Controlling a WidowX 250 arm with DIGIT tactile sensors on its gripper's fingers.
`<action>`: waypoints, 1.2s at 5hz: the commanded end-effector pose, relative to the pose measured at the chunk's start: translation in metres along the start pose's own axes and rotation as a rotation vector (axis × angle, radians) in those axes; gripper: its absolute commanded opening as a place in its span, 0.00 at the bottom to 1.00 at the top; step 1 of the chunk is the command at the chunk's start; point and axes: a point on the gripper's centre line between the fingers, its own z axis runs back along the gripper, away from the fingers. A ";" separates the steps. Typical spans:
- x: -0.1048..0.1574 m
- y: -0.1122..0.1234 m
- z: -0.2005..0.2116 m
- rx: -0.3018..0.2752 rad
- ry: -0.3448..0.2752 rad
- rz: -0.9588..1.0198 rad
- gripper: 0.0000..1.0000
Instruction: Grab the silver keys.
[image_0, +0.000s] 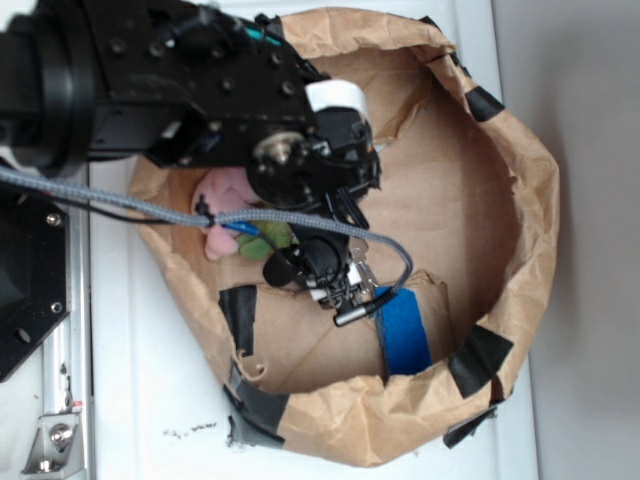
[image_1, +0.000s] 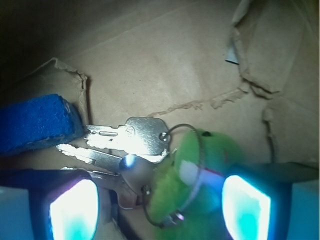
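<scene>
Pincer (image_1: 160, 200) fingers (image_1: 75, 210) fill the bottom of the wrist view, glowing cyan, spread wide with nothing between the pads. Keys (image_1: 127, 142) lie flat on the brown paper floor of the bag (image_0: 520, 200), just ahead of the open jaws, between the blue block (image_1: 35, 122) and the green toy (image_1: 200, 180). Ring (image_1: 192, 165) loops over the toy's near edge, touching it. Key blades point toward the block, tips just beside it; long axis of the bunch runs roughly across the wrist view, heads at the ring end, about in line with the jaw opening rather than across it. Exterior view: arm (image_0: 180, 80) reaches down inside the bag, wrist hiding most of the keys (image_0: 358, 278); pink toy (image_0: 225, 205) partly hidden behind it. Judgement: descent nearly done, closing step next. Best to centre on the stacked key heads, where the metal is thickest, and go down until the pads meet the paper, since flat keys slip out of a high pinch. Risk: right pad sits over the green toy and may catch plush with the ring.
</scene>
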 end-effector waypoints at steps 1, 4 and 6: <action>0.002 -0.015 0.008 -0.036 -0.041 -0.038 1.00; 0.011 -0.010 -0.020 0.032 -0.072 -0.020 1.00; 0.018 -0.007 -0.029 0.048 -0.053 0.041 0.00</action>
